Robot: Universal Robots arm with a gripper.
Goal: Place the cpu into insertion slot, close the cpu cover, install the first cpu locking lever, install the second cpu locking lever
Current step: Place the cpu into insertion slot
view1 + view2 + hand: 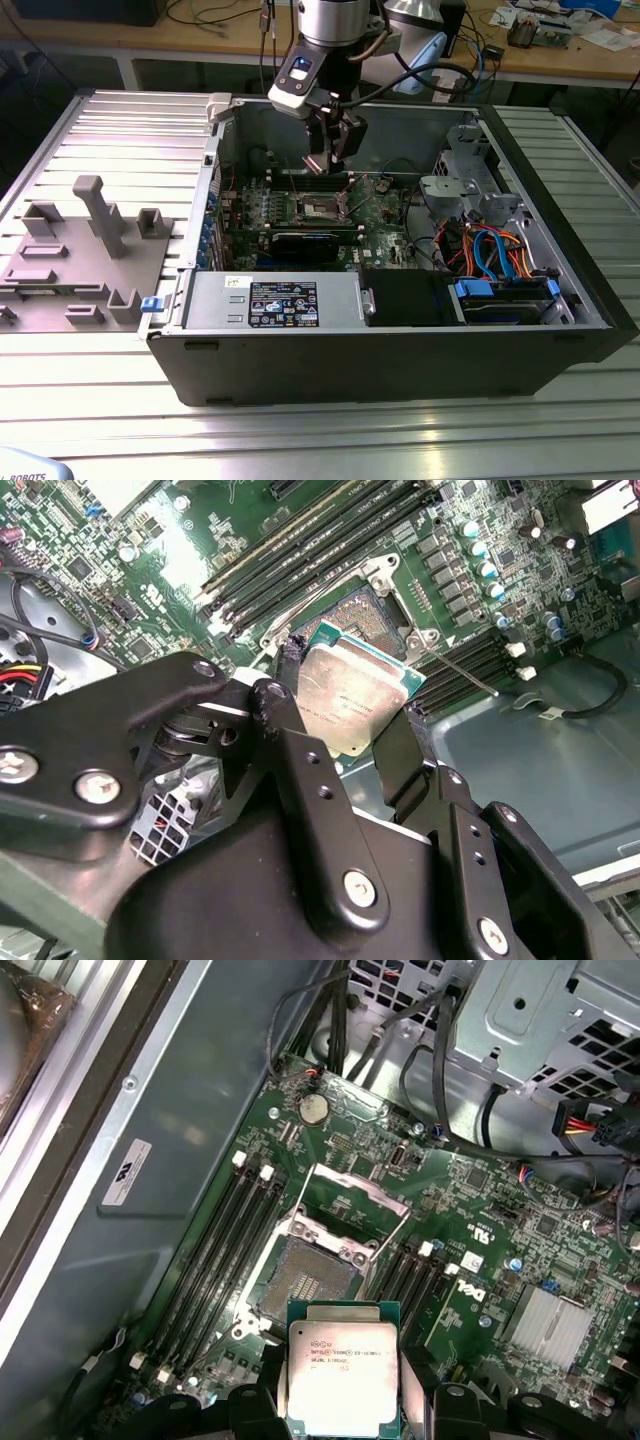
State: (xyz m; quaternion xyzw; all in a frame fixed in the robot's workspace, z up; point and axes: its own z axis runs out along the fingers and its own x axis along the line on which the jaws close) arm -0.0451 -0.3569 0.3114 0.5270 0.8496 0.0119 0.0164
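Observation:
My gripper (333,158) hangs inside the open computer case, above the motherboard (385,215), and is shut on the cpu (343,1375). The cpu is a flat square chip with a silver-grey top and a green rim, pinched on two opposite edges between the black fingers (292,670). In both wrist views it is held a little above and to one side of the insertion slot (305,1280), whose bare contact field shows. The cpu cover (350,1198), a thin silvery frame, stands swung open at the slot's far edge. A thin locking lever (462,670) sticks out beside the slot.
Black memory slots (215,1250) run along both sides of the socket. Cable bundles (490,250) and a metal drive cage (470,165) fill the case at the exterior view's right. A grey fixture block (85,250) lies outside the case at the exterior view's left.

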